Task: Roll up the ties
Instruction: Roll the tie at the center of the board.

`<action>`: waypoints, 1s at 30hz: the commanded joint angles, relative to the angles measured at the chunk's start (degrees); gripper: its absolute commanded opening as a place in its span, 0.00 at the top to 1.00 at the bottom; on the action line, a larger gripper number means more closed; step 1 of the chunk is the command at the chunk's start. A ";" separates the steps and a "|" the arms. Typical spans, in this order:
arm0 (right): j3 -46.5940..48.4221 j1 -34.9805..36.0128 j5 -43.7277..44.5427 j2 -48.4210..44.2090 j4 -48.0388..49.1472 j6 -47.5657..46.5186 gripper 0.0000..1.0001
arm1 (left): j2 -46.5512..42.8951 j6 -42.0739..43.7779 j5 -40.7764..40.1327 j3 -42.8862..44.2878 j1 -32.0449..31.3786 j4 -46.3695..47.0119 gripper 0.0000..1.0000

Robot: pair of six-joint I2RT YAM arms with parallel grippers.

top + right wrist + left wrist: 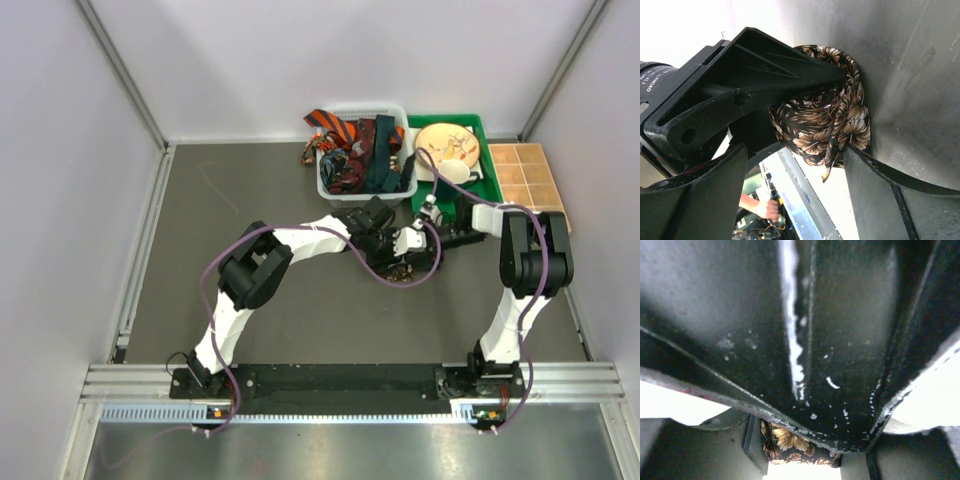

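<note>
The floral tie (825,120), brown and cream on black, is wound into a tight roll. In the right wrist view it sits in the centre of the frame against the grey table. In the top view it lies just right of the middle of the table (250,190), where the two arms meet, and it is mostly hidden under them. In the left wrist view only a small patch of it (795,445) shows, at the bottom centre, below a large black shape that fills most of the frame.

The left gripper (400,245) is clamped on the roll. One black finger (765,75) lies across the top of it, with the tip reaching the roll's far edge, and a second dark part sits under the roll's left side.

The right gripper (796,150) has its fingers set apart, one at the lower left and one at the lower right of its own view. The roll's lower end comes down to their tips and touches the right-hand finger. Bright light shows between the fingers below the roll. They do not appear to squeeze it.

More ties (350,140), orange-black striped, dark red and dark teal, are heaped in a white basket (335,190) at the upper centre of the top view. One end hangs over its left rim. A green tray (485,185) stands touching the basket's right side and holds a round tan dish (447,143). A wooden grid box (525,180) stands just right of the tray.
</note>
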 commanded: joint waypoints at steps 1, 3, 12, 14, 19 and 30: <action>0.09 1.31 4.92 0.76 -3.88 1.67 0.26 | 5.18 -0.06 -4.66 -3.26 0.19 -14.89 0.95; 0.35 1.49 5.52 0.06 -2.38 2.82 0.28 | 5.01 0.03 -4.57 -3.43 0.19 -14.72 0.95; 1.94 1.57 19.24 0.14 -2.55 3.62 0.21 | 5.18 0.12 -4.22 -3.26 0.19 -14.72 0.95; 1.68 1.75 17.49 0.76 -2.82 3.61 0.21 | 5.36 0.12 -4.22 -3.35 0.19 -14.72 0.95; 1.59 2.10 11.86 1.03 -1.24 4.84 0.32 | 5.27 0.03 -3.87 -3.26 0.19 -14.63 0.95; 3.17 2.80 7.81 4.45 -0.18 6.78 0.45 | 5.53 0.12 -3.86 -3.26 0.19 -14.72 0.95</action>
